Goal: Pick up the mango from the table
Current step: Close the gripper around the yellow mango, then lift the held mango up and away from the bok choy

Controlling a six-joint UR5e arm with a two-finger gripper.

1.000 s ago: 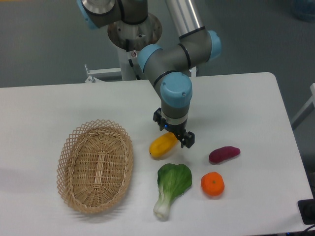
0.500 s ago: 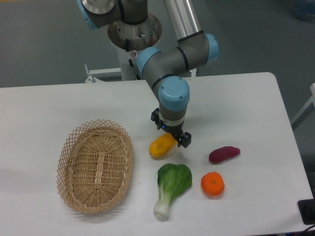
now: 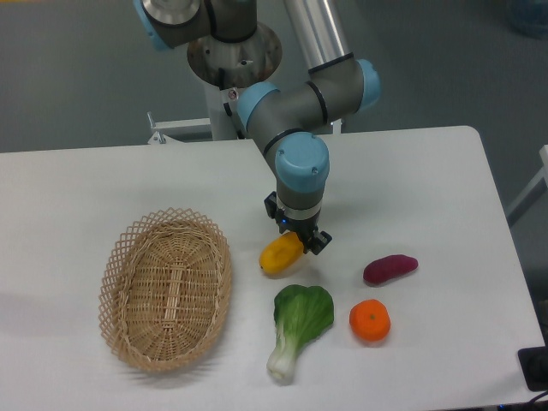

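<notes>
Camera view from the front, looking down on the white table (image 3: pixel 103 184). Nearest the lower edge lies a leafy green vegetable (image 3: pixel 297 328) with its pale stalk pointing toward the viewer, and just to its right sits a round tangerine (image 3: pixel 370 320). Left of both, well apart from them, rests an oval wicker basket (image 3: pixel 167 288) with an open lattice rim. A little farther back and to the right, a dark purple sweet potato (image 3: pixel 390 268) lies on the tabletop, near the tangerine but not touching it. Between the basket and the sweet potato, just beyond the leafy vegetable, the yellow-orange mango (image 3: pixel 279 254) lies on the table, tilted with its upper right end under the gripper (image 3: pixel 297 233). The gripper points straight down over that end of the mango, its dark fingers (image 3: pixel 316 242) on either side of the fruit; whether they press on the skin or stand slightly off it cannot be told from here. Above it rises the grey arm (image 3: pixel 295 107) with light blue joint caps, reaching back to its round base (image 3: pixel 233 53) behind the far edge of the table.
</notes>
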